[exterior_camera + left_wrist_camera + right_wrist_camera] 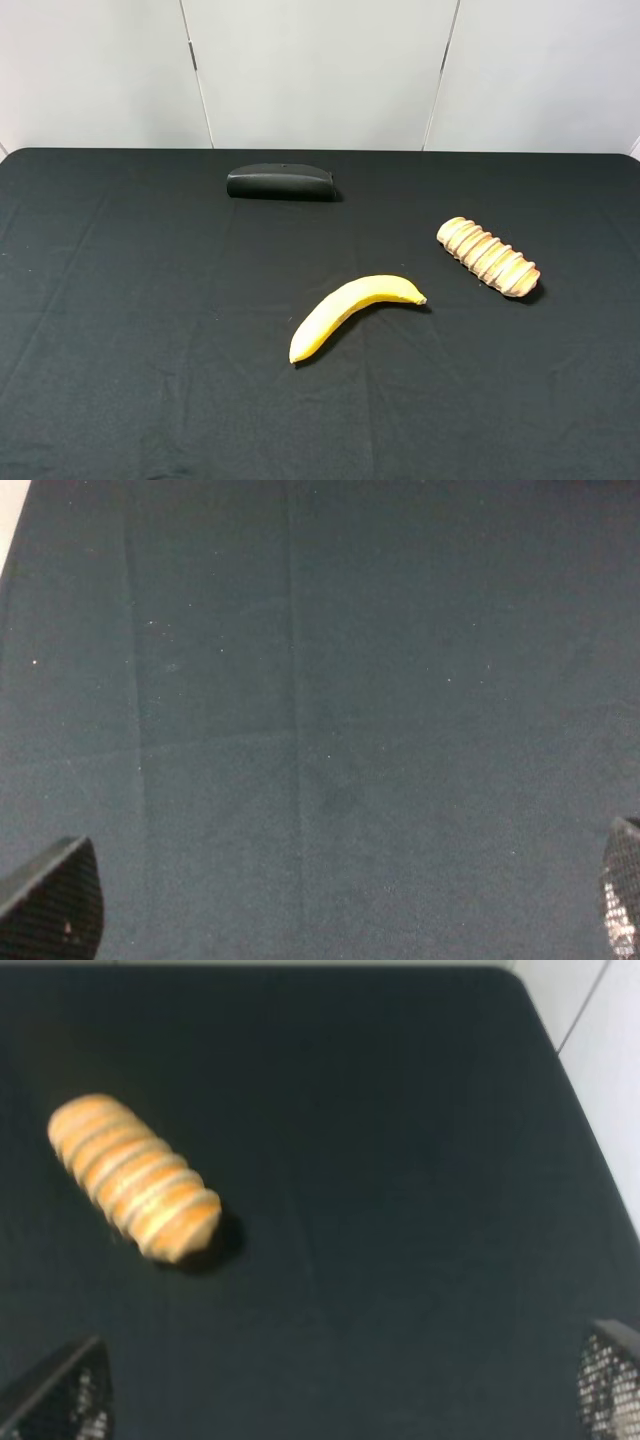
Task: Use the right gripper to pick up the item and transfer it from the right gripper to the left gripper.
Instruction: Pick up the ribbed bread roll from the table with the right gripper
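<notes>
The item, a tan ridged loaf (488,257), lies on the black cloth at the right of the exterior view, slanting away from the banana. It also shows in the right wrist view (135,1176), lying free on the cloth. My right gripper (345,1385) is open and empty, its fingertips (60,1395) wide apart and short of the loaf. My left gripper (340,895) is open and empty over bare cloth, with only its fingertips (50,900) in sight. Neither arm shows in the exterior view.
A yellow banana (352,313) lies near the middle of the black-clothed table (150,330). A black oblong case (280,182) lies at the back centre. White wall panels stand behind the table's far edge. The table's right edge shows in the right wrist view (575,1090).
</notes>
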Action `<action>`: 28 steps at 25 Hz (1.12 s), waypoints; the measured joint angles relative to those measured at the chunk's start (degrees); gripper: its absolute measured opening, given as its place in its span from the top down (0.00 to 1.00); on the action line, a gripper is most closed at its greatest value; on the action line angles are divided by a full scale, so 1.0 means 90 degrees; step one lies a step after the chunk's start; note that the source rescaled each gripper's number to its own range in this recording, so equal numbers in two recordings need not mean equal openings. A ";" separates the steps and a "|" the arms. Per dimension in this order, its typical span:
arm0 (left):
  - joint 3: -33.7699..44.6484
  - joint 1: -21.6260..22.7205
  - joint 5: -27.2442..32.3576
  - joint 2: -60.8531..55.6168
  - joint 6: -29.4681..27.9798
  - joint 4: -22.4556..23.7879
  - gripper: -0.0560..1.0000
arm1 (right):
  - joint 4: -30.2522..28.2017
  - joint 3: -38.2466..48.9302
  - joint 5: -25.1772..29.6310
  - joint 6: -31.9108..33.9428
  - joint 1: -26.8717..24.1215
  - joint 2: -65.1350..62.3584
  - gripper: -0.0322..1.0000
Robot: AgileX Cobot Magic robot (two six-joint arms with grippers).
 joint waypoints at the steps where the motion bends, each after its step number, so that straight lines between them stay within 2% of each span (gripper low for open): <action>1: 0.0000 0.0000 0.0000 0.0000 0.0000 0.0000 0.01 | 0.0000 -0.0106 -0.0033 -0.0213 0.0000 0.0292 0.00; 4: 0.0000 0.0000 0.0000 0.0000 0.0000 0.0000 0.01 | 0.0000 -0.0280 -0.0329 -0.0632 0.0217 0.0985 0.00; 9: 0.0000 0.0000 0.0000 0.0000 0.0000 0.0000 0.01 | -0.0003 -0.0319 -0.0894 -0.1009 0.0939 0.2064 0.00; 16: 0.0000 0.0000 0.0000 0.0000 0.0000 0.0000 0.01 | -0.0003 -0.0396 -0.1025 -0.1078 0.1779 0.4056 0.00; 21: 0.0000 0.0000 0.0000 0.0000 0.0000 0.0000 0.01 | 0.0003 -0.0863 -0.1423 -0.1078 0.2258 0.5485 0.00; 28: 0.0000 0.0000 0.0000 0.0000 0.0000 0.0000 0.01 | -0.0204 -0.1931 -0.1553 -0.1137 0.2385 0.7449 0.00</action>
